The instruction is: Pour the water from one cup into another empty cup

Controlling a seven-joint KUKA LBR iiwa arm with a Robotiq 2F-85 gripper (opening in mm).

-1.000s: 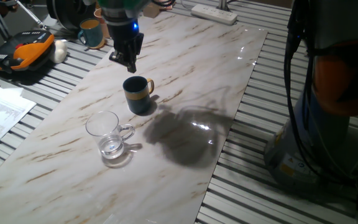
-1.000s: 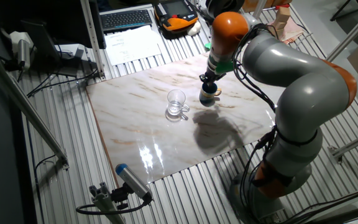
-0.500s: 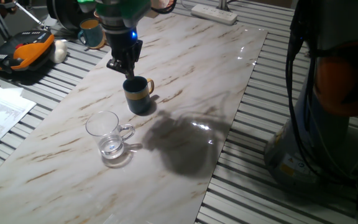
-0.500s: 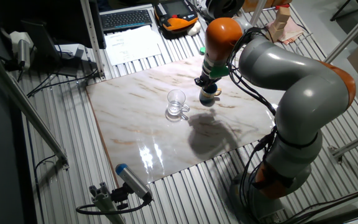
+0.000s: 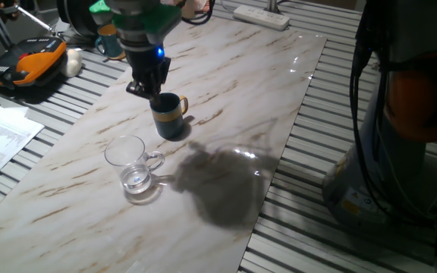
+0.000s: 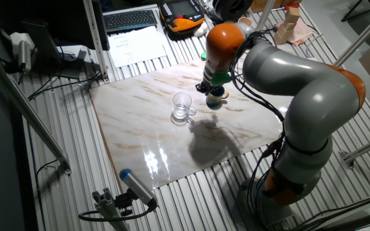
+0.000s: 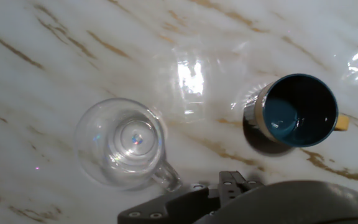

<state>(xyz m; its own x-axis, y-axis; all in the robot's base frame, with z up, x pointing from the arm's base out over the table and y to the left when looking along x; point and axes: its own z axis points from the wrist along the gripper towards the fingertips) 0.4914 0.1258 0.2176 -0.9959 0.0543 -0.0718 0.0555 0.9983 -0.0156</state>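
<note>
Hand view is looking straight down on both cups right now: the glass mug [image 7: 122, 149] is sitting upright on the marble table [image 7: 55, 56] with its handle pointing toward the bottom of the shot, and the dark blue mug [image 7: 298, 112] is standing well apart from it, showing a teal-looking, empty inside. Over the last second the gripper [image 5: 144, 85] has been sliding away from the back of the table toward the glass side, and it's now hanging just above and beside the blue mug's rim. To me that reads as the arm still travelling to pick up the glass, so nothing is grasped or poured yet. The fingers are closed; they're dark and bunched together in both fixed views. The water [image 5: 136, 180] is just a shallow clear puddle at the bottom of the glass, glinting a bit.
</note>
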